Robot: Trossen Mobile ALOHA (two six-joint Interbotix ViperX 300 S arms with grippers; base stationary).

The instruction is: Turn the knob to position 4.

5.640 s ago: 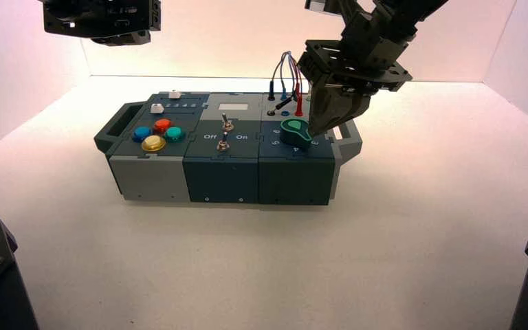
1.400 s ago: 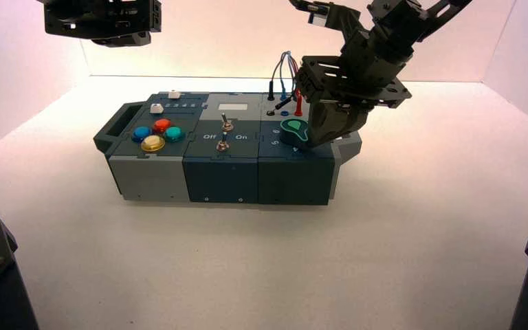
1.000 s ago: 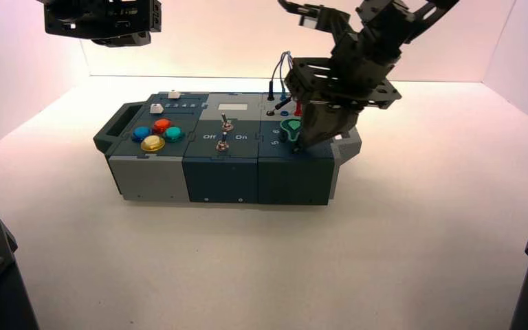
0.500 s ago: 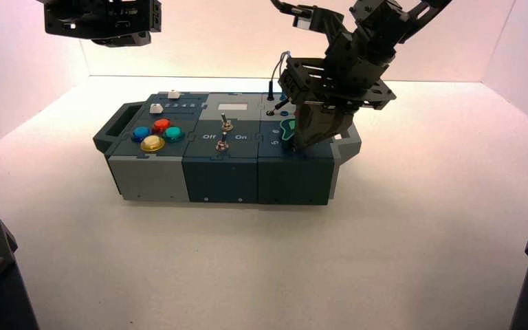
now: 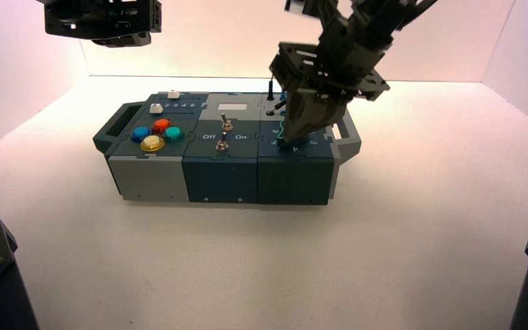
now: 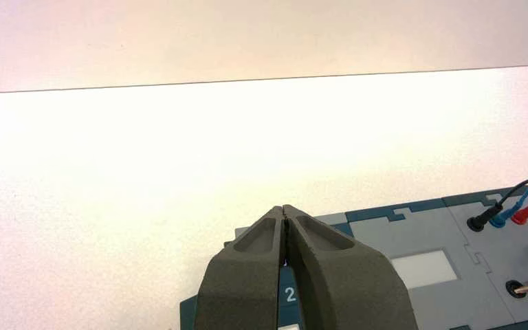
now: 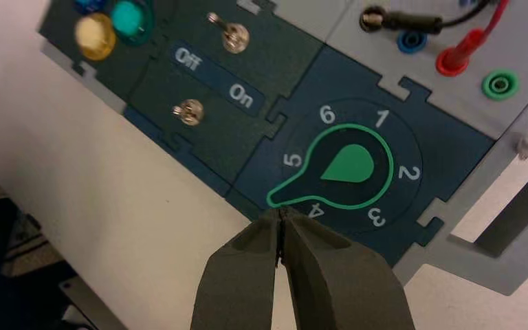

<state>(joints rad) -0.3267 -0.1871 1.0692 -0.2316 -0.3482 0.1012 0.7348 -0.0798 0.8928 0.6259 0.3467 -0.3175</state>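
Note:
The green teardrop knob (image 7: 348, 165) sits on the box's dark blue panel (image 7: 454, 148), inside a curved arc of white digits. Its pointed tip (image 7: 275, 199) lies between the 5 (image 7: 292, 160) and the 4 (image 7: 315, 210). My right gripper (image 7: 280, 214) is shut with nothing in it, and its tips stand right at the knob's point. In the high view the right gripper (image 5: 290, 141) covers most of the knob (image 5: 280, 131). My left gripper (image 6: 284, 210) is shut and parked high above the box's far left.
Two metal toggle switches (image 7: 234, 36) flank the Off/On lettering beside the knob panel. Plugged wires (image 7: 457, 58) stand behind the knob on the grey panel. Coloured push buttons (image 5: 155, 134) fill the box's left end, and a handle (image 5: 347, 130) juts from its right end.
My right gripper has swept leftward across the knob and turned at the wrist. The knob's tip has swung round from the right side toward the box's front.

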